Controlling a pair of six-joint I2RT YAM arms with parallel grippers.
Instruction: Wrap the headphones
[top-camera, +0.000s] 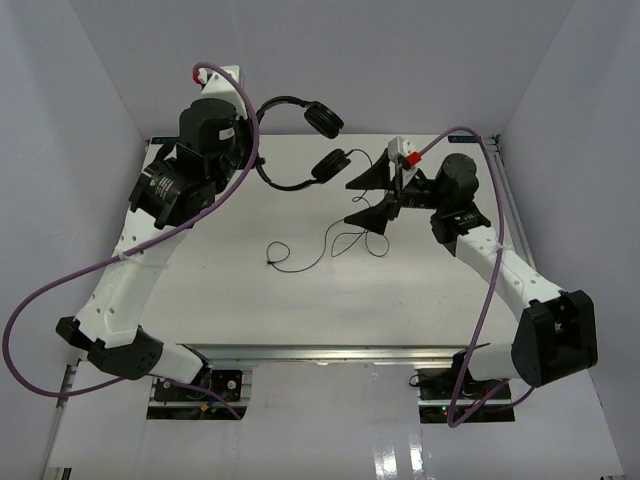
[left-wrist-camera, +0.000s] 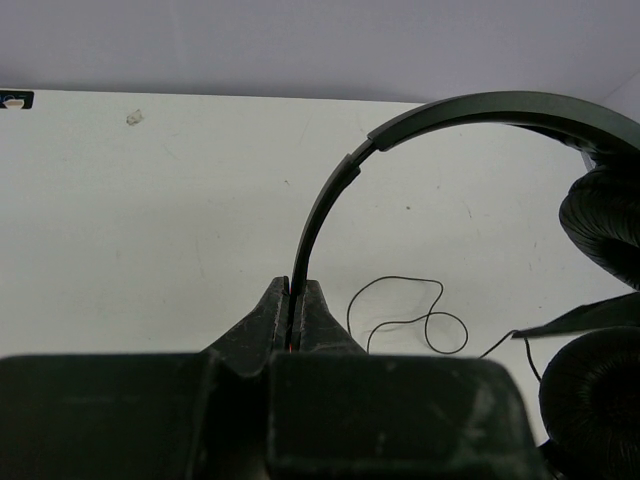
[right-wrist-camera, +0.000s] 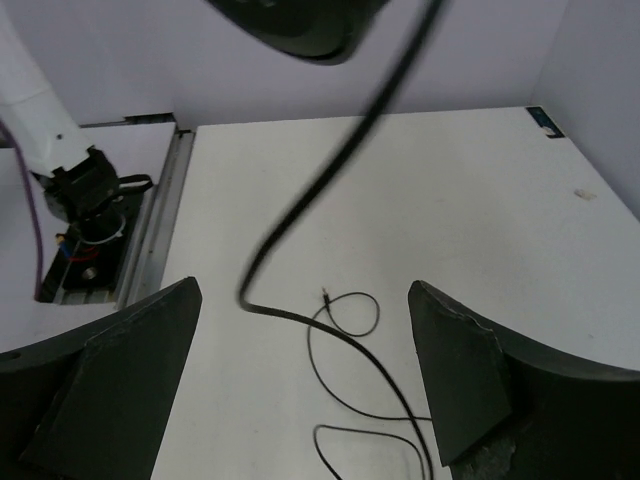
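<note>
Headphones (top-camera: 329, 165) are up in my left gripper (left-wrist-camera: 296, 290). Its 2 fingers (left-wrist-camera: 268, 322) are clenched tight on the thin headband (left-wrist-camera: 322, 205), pressed together with only the band's edge between them. In the left wrist view the band climbs out of the pinch, curves over to the right and ends at the 2 padded earcups (left-wrist-camera: 600, 215), stacked 1 above the other at the right edge.

From the top view the arch opens toward the right arm, over the far part of the white surface (top-camera: 250, 300). The farther earcup shows against the back wall, and the nearer earcup sits just beside my right gripper (right-wrist-camera: 302, 290). That nearer cup hangs clear of the surface.

Over on the right gripper, the fingers are released, spread wide and grasping nothing. The cord (right-wrist-camera: 300, 200) drops from the earcup above the wrist camera and runs through the gap between them, touching neither finger as far as I can see. It reaches the surface, then trails away in loose loops. The small plug (right-wrist-camera: 325, 292) lies on the surface at the end of 1 loop. In the top view those loops sprawl across the middle of the surface, between the 2 arms, with the plug end toward the left arm's side. A purple cable (top-camera: 62, 281) swings wide from each arm.
</note>
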